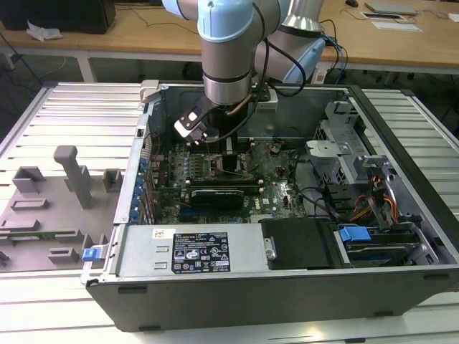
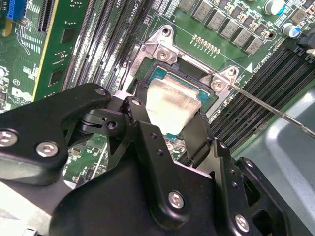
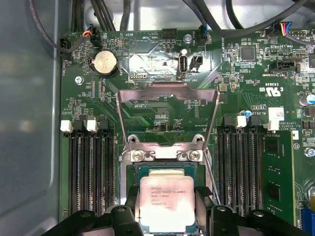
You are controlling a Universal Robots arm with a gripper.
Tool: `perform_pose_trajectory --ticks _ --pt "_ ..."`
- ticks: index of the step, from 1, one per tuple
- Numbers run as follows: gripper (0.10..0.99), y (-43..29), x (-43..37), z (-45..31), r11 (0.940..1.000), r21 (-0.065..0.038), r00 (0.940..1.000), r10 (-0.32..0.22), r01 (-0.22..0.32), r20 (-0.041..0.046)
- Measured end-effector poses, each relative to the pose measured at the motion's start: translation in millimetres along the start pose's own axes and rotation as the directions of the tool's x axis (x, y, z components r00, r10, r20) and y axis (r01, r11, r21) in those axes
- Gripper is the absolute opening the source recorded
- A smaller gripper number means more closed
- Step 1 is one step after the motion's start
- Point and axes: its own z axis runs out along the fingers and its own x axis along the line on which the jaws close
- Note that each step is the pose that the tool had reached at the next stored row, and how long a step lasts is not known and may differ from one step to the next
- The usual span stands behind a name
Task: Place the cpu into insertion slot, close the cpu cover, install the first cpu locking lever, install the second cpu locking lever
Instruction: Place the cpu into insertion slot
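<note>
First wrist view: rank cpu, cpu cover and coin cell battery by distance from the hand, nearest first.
1. cpu, gripped in the hand.
2. cpu cover, flipped open past the socket.
3. coin cell battery, beyond the cover, off to one side.

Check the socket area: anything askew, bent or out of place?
Nothing stands out. The cpu lies square over the socket, the gripper clasping two opposite sides; the cpu cover is swung open and looks unbent.

Robotics lab or workshop, open computer case on slatted metal surface, grey fixture tray, wooden desks behind.
</note>
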Motion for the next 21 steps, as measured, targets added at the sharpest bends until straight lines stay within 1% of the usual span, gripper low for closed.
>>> perform_pose_trajectory --ticks 1,2,6,13,18,19,20,21 --pt "0.549 0.0 0.0 0.1 1.0000 0.000 1.0000 0.000 0.000 -0.0001" --pt "0.612 0.0 0.0 0.1 1.0000 0.000 1.0000 0.000 0.000 0.0000" --pt "0.612 0.0 0.0 -0.1 1.0000 0.000 1.0000 0.000 0.000 0.0000" --pt "0.612 0.8 0.2 -10.4 1.0000 0.000 1.0000 0.000 0.000 0.0000" --pt "0.612 0.9 0.2 -10.9 1.0000 0.000 1.0000 0.000 0.000 -0.0001" --pt "0.596 0.9 0.2 -11.0 1.0000 0.000 1.0000 0.000 0.000 -0.0001" --pt "0.533 0.9 0.2 -11.1 1.0000 0.000 1.0000 0.000 0.000 -0.0001" --pt "0.408 0.9 0.2 -11.2 1.0000 0.000 1.0000 0.000 0.000 0.0000"
